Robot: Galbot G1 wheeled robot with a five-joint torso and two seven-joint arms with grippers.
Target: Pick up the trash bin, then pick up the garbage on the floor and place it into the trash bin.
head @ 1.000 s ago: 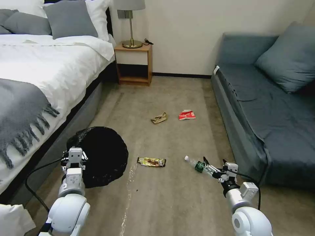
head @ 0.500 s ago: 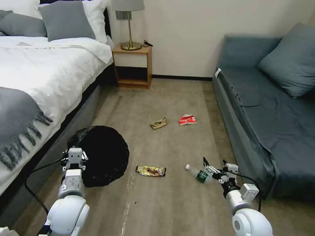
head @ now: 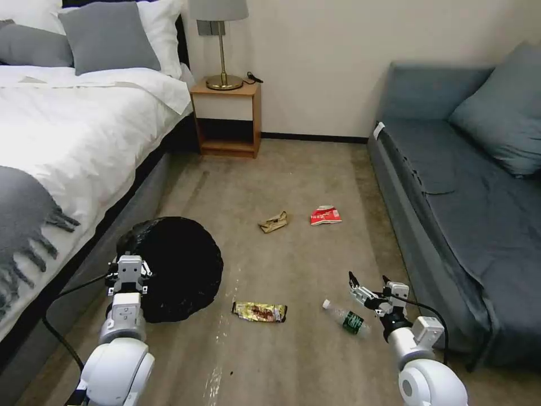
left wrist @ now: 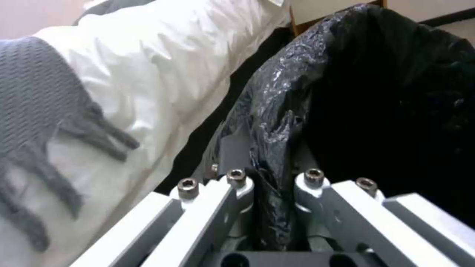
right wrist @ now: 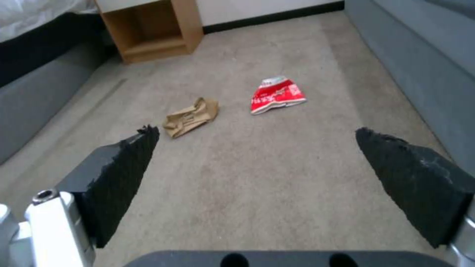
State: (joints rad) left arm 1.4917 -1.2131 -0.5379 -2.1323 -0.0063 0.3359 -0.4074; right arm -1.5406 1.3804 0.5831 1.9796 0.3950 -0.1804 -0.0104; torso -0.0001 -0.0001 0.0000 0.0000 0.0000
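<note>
Your left claw (left wrist: 269, 207) is clamped on the bagged rim of the trash bin (head: 174, 268), near left beside the bed (head: 67, 141). Your right claw (head: 369, 290) hangs wide and empty, just right of the bottle (head: 346, 320); the snack wrapper (head: 260, 311) lies between bottle and bin. The thin liner may slip or tear, dropping the bin. A hasty reach could nudge the bottle rolling.

Trash bin (head: 174, 268) left beside bed (head: 67, 146), bottle (head: 346, 320) right of wrapper (head: 260, 311), sofa (head: 468, 225) right
</note>
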